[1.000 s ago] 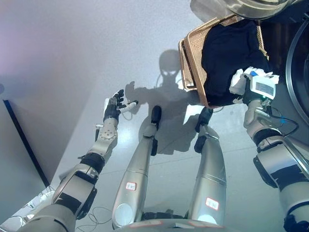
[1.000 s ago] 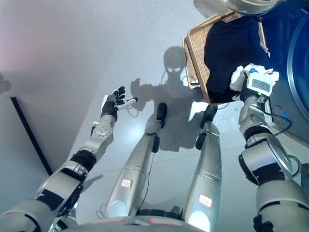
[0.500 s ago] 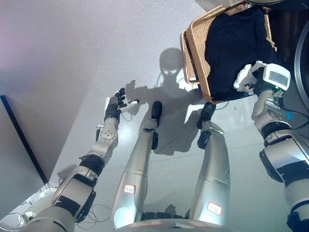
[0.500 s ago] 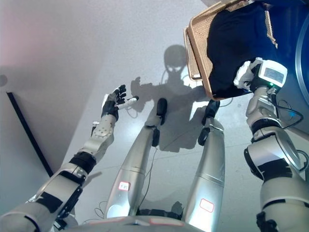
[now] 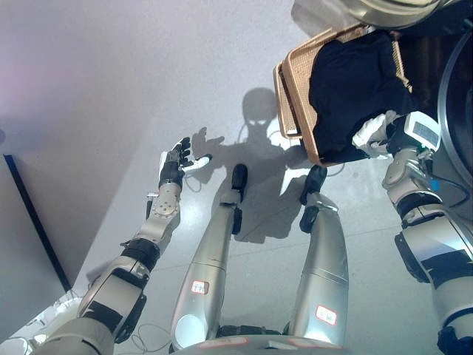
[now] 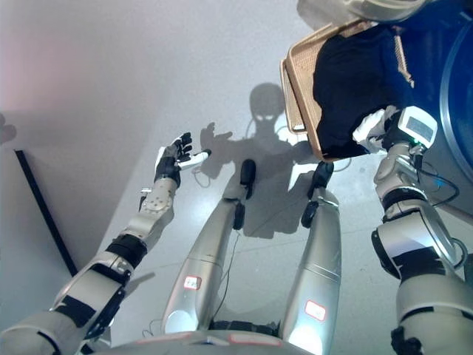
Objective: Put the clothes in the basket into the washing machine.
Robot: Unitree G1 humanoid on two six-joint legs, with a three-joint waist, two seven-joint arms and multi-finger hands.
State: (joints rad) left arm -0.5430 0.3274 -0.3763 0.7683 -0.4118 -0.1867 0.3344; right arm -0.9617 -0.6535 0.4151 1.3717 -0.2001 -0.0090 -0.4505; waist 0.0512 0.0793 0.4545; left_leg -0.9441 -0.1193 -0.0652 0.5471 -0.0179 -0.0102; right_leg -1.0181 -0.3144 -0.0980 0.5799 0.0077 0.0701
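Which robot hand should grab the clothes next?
The right hand: it is already at the dark clothes in the basket. The left hand hangs open over bare floor, far away.

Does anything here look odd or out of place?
Nothing is spilled or broken. The dark clothes bulge over the wicker basket's near rim, where the right hand is at them. The left hand hangs open over the floor, away from the work.

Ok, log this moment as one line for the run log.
right hand: at dark clothes, grip unclear | wicker basket: loaded | left hand: open, idle | washing machine: right edge
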